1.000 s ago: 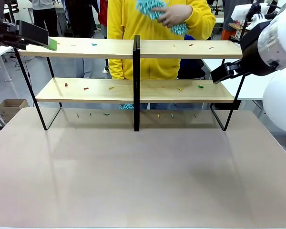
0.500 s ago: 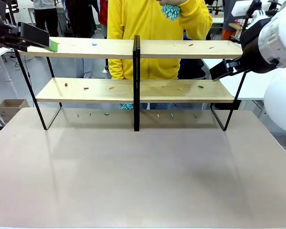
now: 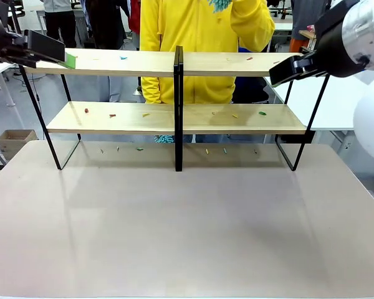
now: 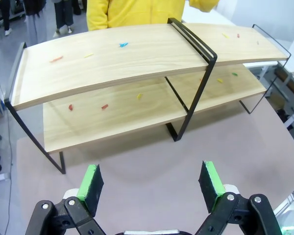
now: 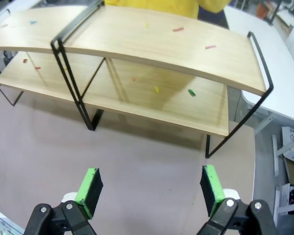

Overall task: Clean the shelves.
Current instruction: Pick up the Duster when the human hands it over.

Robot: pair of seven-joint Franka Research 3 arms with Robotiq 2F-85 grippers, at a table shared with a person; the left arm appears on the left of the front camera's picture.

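The shelves [image 3: 237,118] stand across the far half of the table, two light-wood boards on a black frame with a central upright [image 3: 178,106]. Several small coloured scraps lie on both boards, among them a red one [image 3: 86,110] and a green one [image 3: 262,113]. My left gripper [image 3: 63,56] hovers open at the top board's left end. Its green pads [image 4: 91,181] stand wide apart, with the shelves [image 4: 112,58] ahead. At the top board's right end my right gripper [image 3: 279,72] is open too. Nothing lies between its pads [image 5: 88,185], and it faces the shelves [image 5: 161,41].
A person in a yellow top [image 3: 193,37] stands behind the shelves and holds a teal duster [image 3: 219,4] up high. The beige tabletop [image 3: 187,224] is bare in front. A white table [image 3: 336,106] stands at the right, a cardboard box [image 3: 12,140] on the floor at the left.
My right gripper has risen a little, from just below the top board's height to the top board's right end. The person's hand has lifted the teal duster to the picture's top edge. The left gripper has stayed put.
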